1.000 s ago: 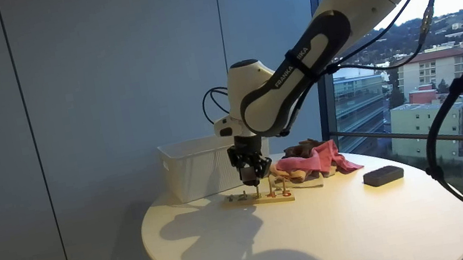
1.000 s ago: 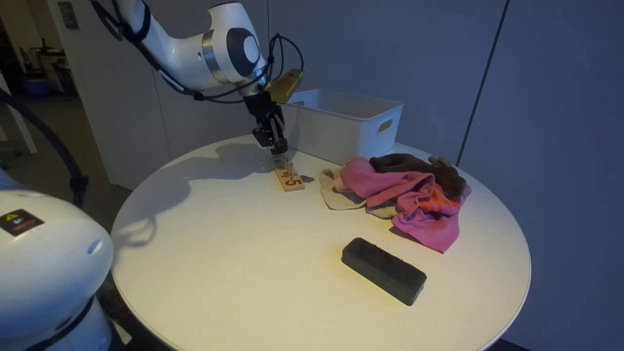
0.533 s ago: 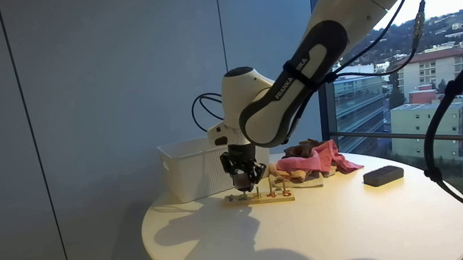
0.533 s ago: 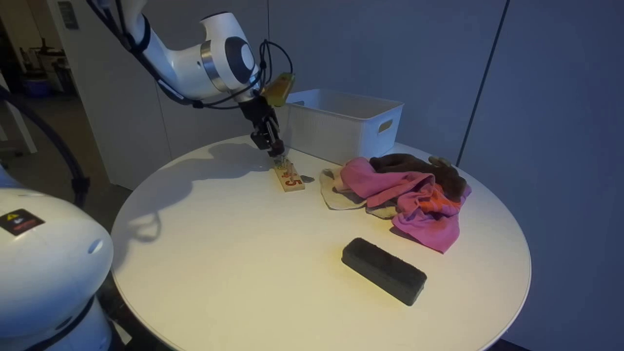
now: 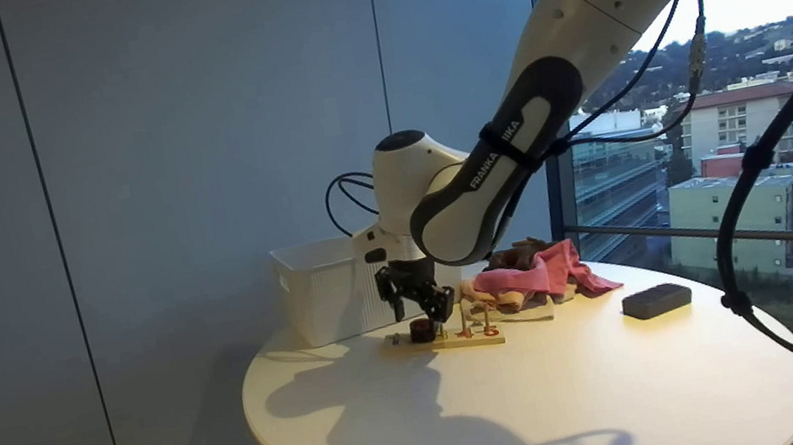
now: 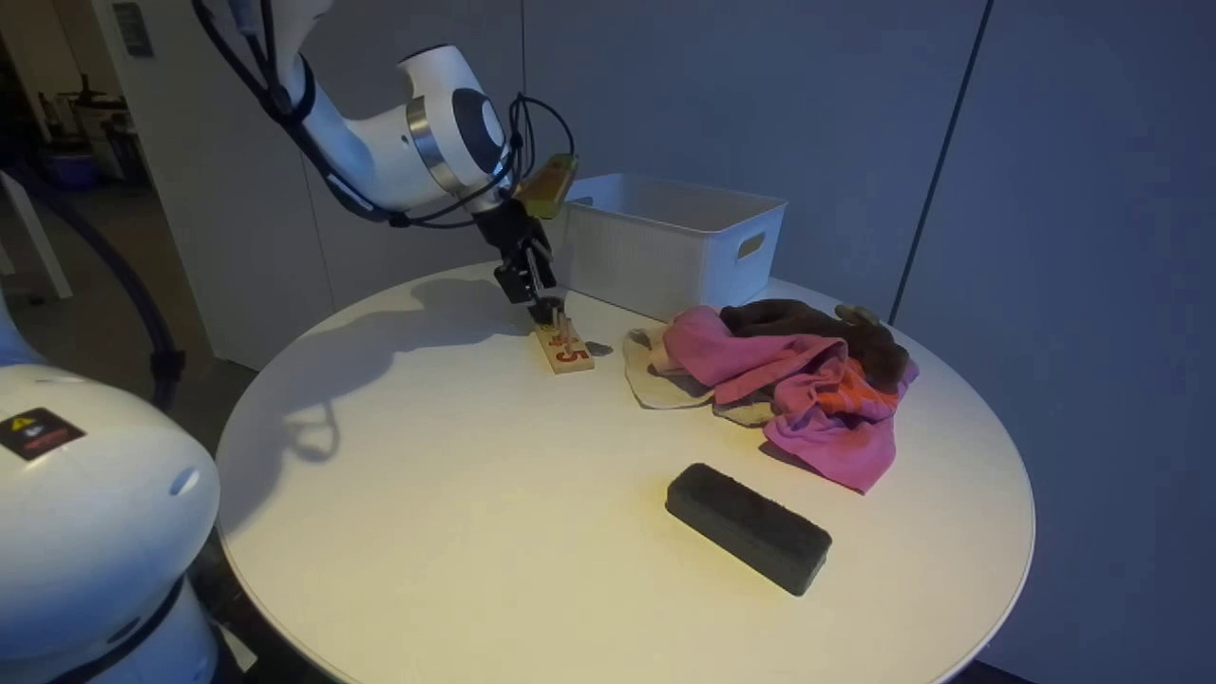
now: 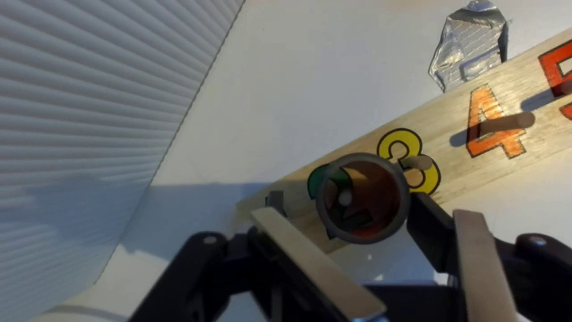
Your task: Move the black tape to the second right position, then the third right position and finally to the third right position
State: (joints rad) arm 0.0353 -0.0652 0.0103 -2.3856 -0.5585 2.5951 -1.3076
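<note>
Robotiq gripper (image 5: pixel 419 311), its two fingers well parted, hangs above the numbered wooden strip (image 7: pixel 442 129). Below the gap between them, at 6 o'clock from the gripper in an exterior view, the black tape (image 5: pixel 422 330) sits around the peg (image 7: pixel 344 197) at the green 2 (image 7: pixel 315 181). In the wrist view that peg's tip shows inside the tape, off toward 9 o'clock, with the yellow 3 (image 7: pixel 414 146) at 2 o'clock. One finger shows at 8 o'clock, the other at 4 o'clock, its tip close beside the tape's rim; whether they touch cannot be told. Toward 10 o'clock stands the white box (image 7: pixel 103 103).
</note>
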